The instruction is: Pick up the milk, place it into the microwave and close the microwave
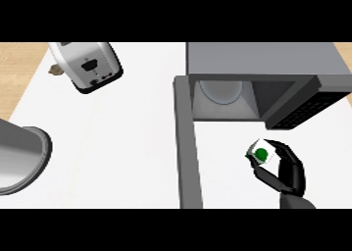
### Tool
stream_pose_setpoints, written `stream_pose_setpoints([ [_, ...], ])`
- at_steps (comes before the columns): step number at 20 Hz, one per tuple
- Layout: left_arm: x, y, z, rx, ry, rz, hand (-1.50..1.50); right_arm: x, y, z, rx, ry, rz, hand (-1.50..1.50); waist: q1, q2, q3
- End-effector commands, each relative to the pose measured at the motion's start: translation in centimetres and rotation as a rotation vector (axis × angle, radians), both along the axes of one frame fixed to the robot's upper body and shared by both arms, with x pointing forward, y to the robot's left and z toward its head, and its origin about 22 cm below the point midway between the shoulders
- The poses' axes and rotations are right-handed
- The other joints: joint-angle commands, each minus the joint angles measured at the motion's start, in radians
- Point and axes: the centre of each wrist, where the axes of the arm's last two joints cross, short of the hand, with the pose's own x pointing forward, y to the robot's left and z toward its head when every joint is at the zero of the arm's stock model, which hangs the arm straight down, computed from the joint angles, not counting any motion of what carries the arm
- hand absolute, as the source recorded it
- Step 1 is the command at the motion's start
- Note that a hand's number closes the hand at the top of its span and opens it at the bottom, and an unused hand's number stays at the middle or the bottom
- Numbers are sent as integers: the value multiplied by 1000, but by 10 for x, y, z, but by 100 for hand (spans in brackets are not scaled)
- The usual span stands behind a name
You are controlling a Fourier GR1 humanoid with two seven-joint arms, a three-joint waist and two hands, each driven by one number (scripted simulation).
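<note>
The milk [261, 153] is a small white carton with a green mark on its top. My right hand [288, 170] is curled round it, holding it a little in front of the microwave's opening. The grey microwave [265, 59] stands at the back right with its cavity [225, 100] open and a pale turntable inside. Its door [187, 147] swings out toward me as a long grey bar left of the carton. My left hand does not show.
A white and black toaster [88, 66] lies tilted at the back left, with a small brown object [55, 70] beside it. A large grey metal pot [15, 159] sits at the left edge. The counter [128, 142] is white.
</note>
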Motion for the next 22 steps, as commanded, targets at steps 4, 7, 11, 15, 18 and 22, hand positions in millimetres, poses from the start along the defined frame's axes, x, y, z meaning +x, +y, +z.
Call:
stream_pose_setpoints([
  [4,8,15,-2,-14,17,13,-150,0,32,7,-10,-97,-126,150,-8,-2,-1],
  [7,-7,17,-10,-2,4,-7,-150,27,31,35,-14,-145,-76,150,-4,-3,-1],
  [11,-4,-10,5,-3,1,-3,-150,22,16,41,-9,-141,85,150,-7,-2,0],
  [15,-3,4,-15,-27,3,-19,-150,43,-18,74,-34,-134,260,150,-6,-3,-1],
  [18,-14,7,-11,-12,23,-22,-150,40,3,84,31,-156,304,150,-5,-4,-1],
  [22,-19,1,-1,-32,2,-13,-150,40,-6,129,41,-185,365,150,-8,-6,-1],
])
